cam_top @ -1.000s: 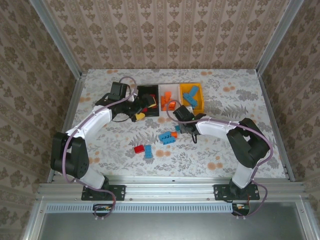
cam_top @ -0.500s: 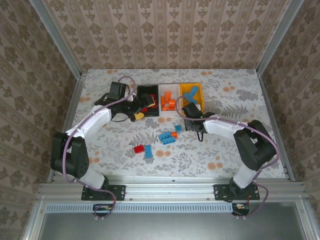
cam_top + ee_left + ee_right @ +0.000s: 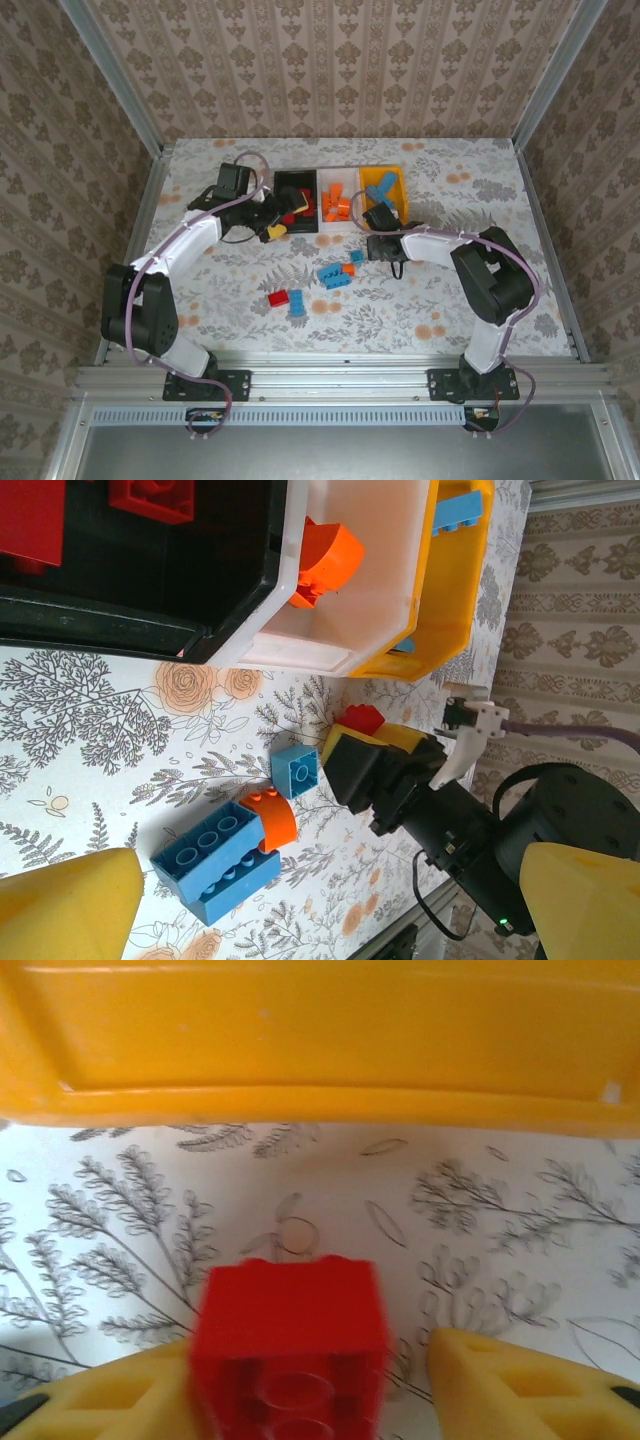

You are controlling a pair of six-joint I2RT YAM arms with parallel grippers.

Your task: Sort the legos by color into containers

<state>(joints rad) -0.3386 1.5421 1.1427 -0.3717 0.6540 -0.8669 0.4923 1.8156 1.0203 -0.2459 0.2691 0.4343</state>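
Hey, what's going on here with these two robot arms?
Two arms are sorting toy bricks by color. The right gripper has a red brick between its jaws, just in front of the yellow bin; a firm grip isn't clear. The left gripper hovers open by the black bin. Several lie loose on the table.

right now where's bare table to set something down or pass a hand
Free: table right of the yellow bin, and the strip between the loose bricks and the near edge. Crowded: in front of the bins, between the left gripper and right gripper.
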